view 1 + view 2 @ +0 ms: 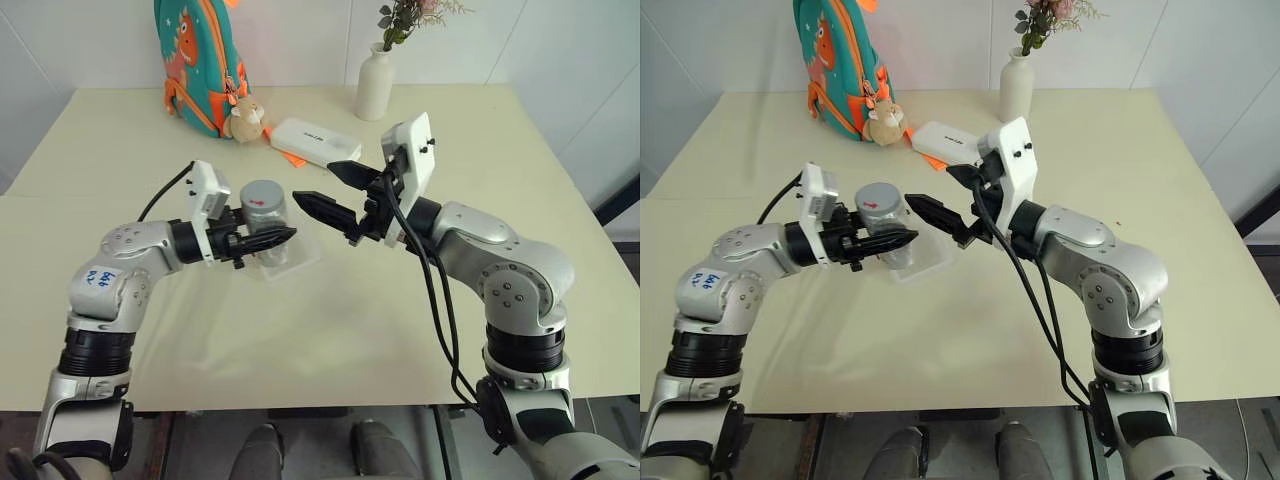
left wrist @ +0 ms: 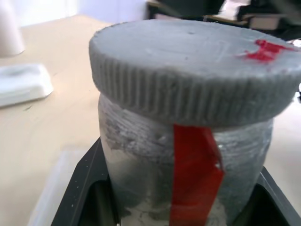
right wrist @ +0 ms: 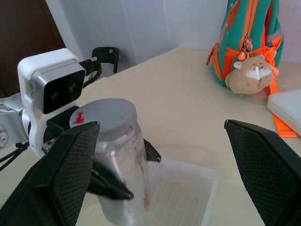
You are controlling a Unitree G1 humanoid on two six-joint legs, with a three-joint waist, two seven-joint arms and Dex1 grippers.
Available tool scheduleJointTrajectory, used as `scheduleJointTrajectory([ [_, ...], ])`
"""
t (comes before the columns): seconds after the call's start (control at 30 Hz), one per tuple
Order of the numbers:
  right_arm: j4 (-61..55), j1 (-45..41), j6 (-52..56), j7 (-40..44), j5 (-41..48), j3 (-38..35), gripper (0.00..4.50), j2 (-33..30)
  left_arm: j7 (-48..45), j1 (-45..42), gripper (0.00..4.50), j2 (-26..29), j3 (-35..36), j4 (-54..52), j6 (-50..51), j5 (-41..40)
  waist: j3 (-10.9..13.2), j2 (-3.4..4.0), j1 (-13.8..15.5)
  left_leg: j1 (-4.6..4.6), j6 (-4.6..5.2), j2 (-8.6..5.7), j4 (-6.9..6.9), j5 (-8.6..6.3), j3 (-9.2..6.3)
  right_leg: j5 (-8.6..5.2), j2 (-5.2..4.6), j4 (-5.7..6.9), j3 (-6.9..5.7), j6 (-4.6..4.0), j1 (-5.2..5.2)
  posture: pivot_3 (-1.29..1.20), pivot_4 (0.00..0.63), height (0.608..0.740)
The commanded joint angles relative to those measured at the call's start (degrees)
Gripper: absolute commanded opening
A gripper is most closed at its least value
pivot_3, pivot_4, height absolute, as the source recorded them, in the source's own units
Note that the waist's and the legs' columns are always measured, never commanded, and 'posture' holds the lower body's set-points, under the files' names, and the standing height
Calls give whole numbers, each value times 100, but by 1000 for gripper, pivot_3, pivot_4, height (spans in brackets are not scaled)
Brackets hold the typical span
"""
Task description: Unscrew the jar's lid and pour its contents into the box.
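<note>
We find the jar point(image 1: 265, 215) upright, long axis vertical, pinched low on its body between the black fingers of the left gripper point(image 1: 268, 241), which reaches in level from the robot's left. The lid point(image 2: 195, 70) sits on top, not yet unscrewed, with a red mark on its face. The jar is held just above the box point(image 3: 181, 195), which rests on the desk point(image 1: 480, 120) near the middle, well in from every edge. The right gripper point(image 1: 335, 192) is the free one and the nearer to the lid: its fingers are spread wide, empty, pointing toward the jar from the robot's right and standing close beside it, about level with the cap. We judge the coming move hinges on those spread fingers straddling the lid's ribbed rim. The contents cannot be made out.
</note>
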Motion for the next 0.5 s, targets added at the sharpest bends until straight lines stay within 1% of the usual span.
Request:
scheduleJointTrajectory([
  [0.03, -13, -198, 18, -27, -63, 142, 4500, 106, -8, -85, 1967, -95, -40, -206, -66, 38, 0, 0, -19, -5, 0, 0, -1, 0, 3, 0, 0, 1, 2, 0, -8, 0, 150, 740],
  [0.1, 17, -248, 12, -10, -83, 191, 4500, 145, -11, -78, 1967, -142, -67, -224, -95, 67, 0, 0, -33, -18, -4, 2, -1, 2, 7, 0, 1, 11, 4, 0, -29, 0, 150, 740],
  [0.37, 96, -386, 7, 66, -81, 339, 4500, 244, 18, -146, 1967, -296, -82, -180, -132, 135, 0, 0, -94, -18, -2, 0, 5, 5, 7, 0, -1, 26, 5, 0, -31, 0, 150, 740],
  [0.5, 133, -413, 11, 171, -152, 494, 4500, 193, 4, -168, 1967, -347, -82, -181, -133, 142, 0, 0, -127, -18, 0, 1, 4, 7, 6, 0, 0, 32, 5, 0, -34, 0, 150, 740],
])
